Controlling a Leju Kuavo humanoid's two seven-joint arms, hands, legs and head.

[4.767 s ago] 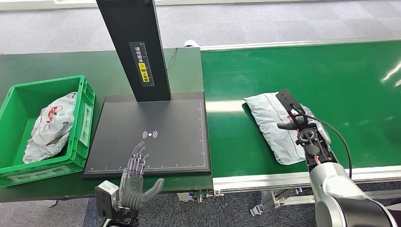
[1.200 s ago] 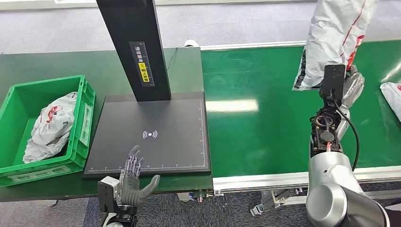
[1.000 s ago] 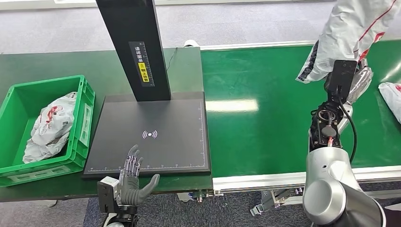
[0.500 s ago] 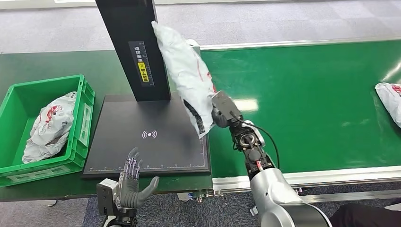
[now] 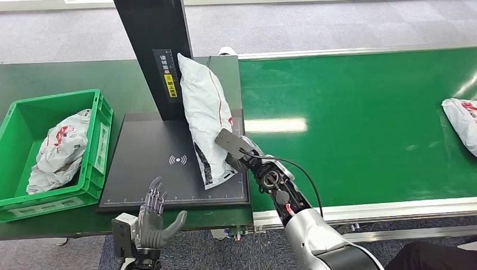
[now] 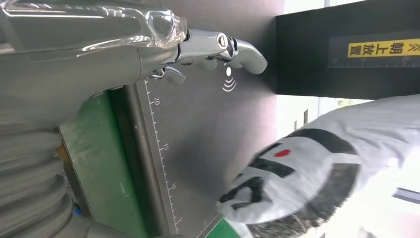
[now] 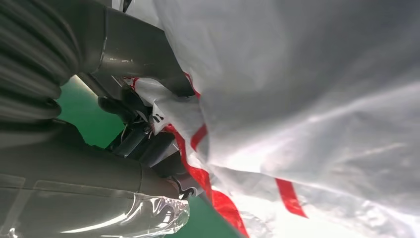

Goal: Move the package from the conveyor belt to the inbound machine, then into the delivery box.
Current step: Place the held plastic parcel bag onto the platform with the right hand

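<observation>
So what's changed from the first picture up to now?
The right robot hand gripped the package on the belt, lifted it high, then swung it left over the scanner plate. A second package came in on the belt's right. The left robot hand, crate and its bag stayed put.

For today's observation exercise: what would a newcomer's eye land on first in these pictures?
First, the crumpled white plastic package with red stripes, held by the right hand over the flat black scanner platform. Then the bright green conveyor belt on the right, and the green plastic crate at far left.
</observation>
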